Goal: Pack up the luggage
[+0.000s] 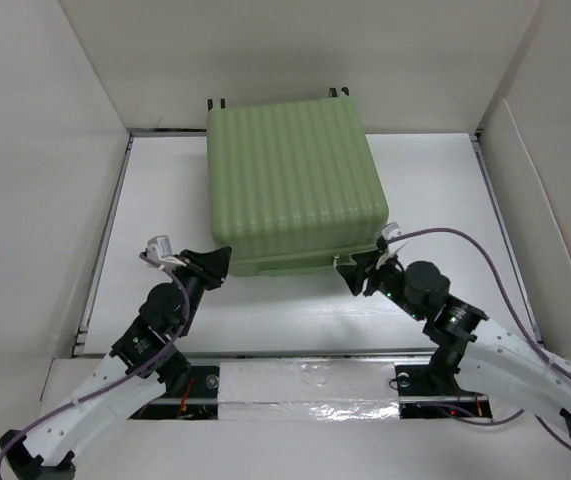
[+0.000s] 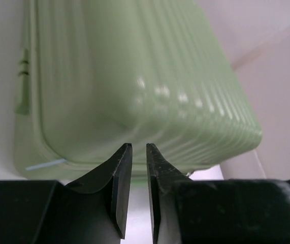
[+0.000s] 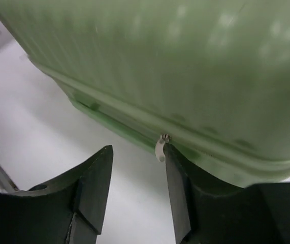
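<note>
Luggage: luggage point(image 1: 293, 185) lies flat and closed on the table point(image 1: 295, 310), ribbed shell up, wheels point(image 1: 217, 102) toward the far wall.
Contents: hidden by the shut shell; cannot tell.
Left gripper: left gripper point(image 2: 138, 147) sits at the near-left corner of the luggage, jaws a narrow slit apart with nothing between them, tips just short of the rounded shell edge.
Right gripper: right gripper point(image 3: 137, 147) sits at the near-right corner, jaws about half apart and holding nothing.
Zip pull: small white zip pull point(image 3: 160, 151) hangs at the seam, touching the inner tip of one finger.
Room: bare table left, right and near of the luggage; walls point(image 1: 295, 60) close in on three sides.
</note>
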`<control>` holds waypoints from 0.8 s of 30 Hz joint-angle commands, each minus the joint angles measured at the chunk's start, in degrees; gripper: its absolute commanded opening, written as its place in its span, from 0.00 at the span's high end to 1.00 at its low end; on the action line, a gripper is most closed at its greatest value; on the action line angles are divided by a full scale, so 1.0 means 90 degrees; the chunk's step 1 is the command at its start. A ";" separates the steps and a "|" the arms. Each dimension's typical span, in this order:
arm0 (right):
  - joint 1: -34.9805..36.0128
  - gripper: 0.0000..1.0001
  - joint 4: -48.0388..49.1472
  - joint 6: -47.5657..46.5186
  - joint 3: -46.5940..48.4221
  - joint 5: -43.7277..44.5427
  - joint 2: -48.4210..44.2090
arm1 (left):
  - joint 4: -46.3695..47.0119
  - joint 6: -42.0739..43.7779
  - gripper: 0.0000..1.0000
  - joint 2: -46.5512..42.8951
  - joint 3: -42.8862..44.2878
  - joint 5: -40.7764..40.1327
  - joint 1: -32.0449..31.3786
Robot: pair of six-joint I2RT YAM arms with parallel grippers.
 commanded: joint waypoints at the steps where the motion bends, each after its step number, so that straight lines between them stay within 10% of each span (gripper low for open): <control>1: 0.0801 0.43 0.0027 0.0143 0.0023 0.1975 0.0439 | -0.0768 -0.0171 0.84 -0.0413 0.0436 -0.0911 0.0076; 14: 0.0978 0.42 0.0601 0.0631 0.0795 0.3100 0.2931 | -0.0085 -0.0415 0.76 0.0855 0.0905 -0.1627 0.0504; 24: 0.0920 0.48 0.1705 0.0807 0.0795 0.3335 0.3400 | 0.2011 -0.1098 0.79 0.2531 0.0311 0.3149 0.4799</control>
